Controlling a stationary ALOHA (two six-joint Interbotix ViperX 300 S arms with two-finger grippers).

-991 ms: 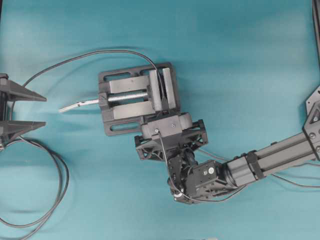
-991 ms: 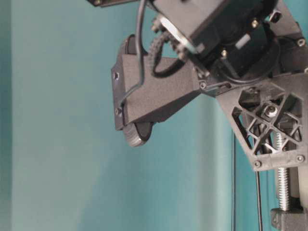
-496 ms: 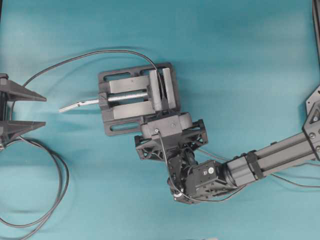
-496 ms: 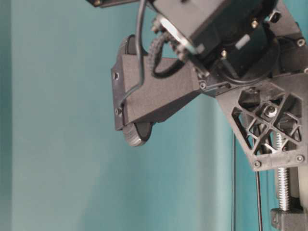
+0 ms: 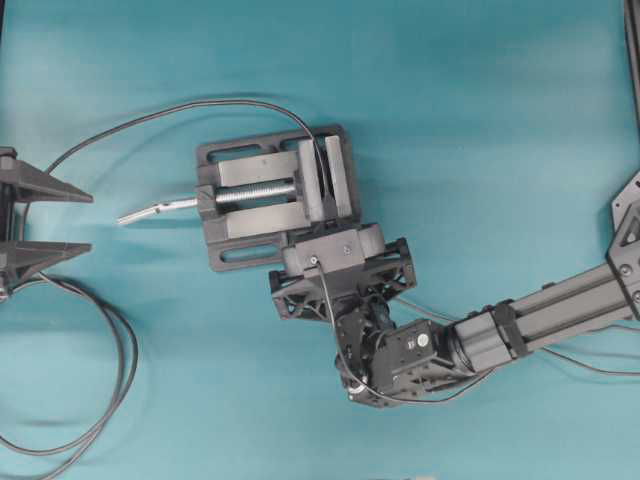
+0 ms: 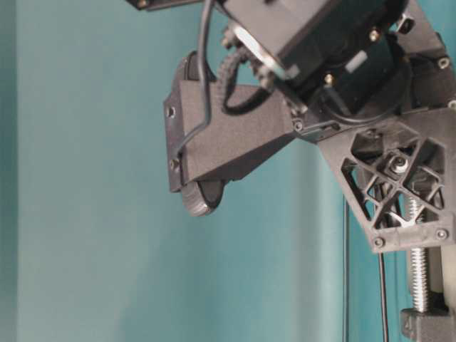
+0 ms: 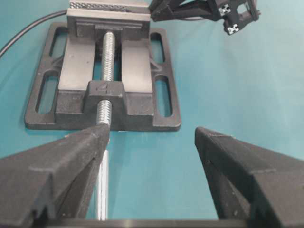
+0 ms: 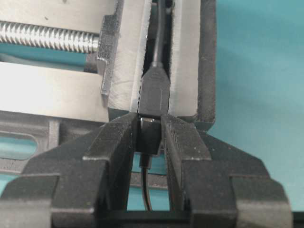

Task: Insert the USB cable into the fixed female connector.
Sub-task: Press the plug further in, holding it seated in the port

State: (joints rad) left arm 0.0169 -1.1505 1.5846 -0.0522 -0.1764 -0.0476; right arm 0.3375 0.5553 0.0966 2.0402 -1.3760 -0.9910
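You can't see the plug's metal tip; it seems seated in the fixed female connector (image 8: 155,92) clamped in the vise (image 8: 121,61). Your right gripper (image 8: 151,135) pinches the USB cable (image 8: 150,137); left gripper (image 7: 152,142) gapes empty.

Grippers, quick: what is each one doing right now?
Left gripper: open, holding nothing, facing the vise.
Right gripper: shut on the USB cable, its plug at the fixed female connector.

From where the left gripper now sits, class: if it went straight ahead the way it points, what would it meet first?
The left gripper is open and points at the vise. First in line looks like the silver screw handle, lying beside its left finger, then the vise's base; depth is uncertain.
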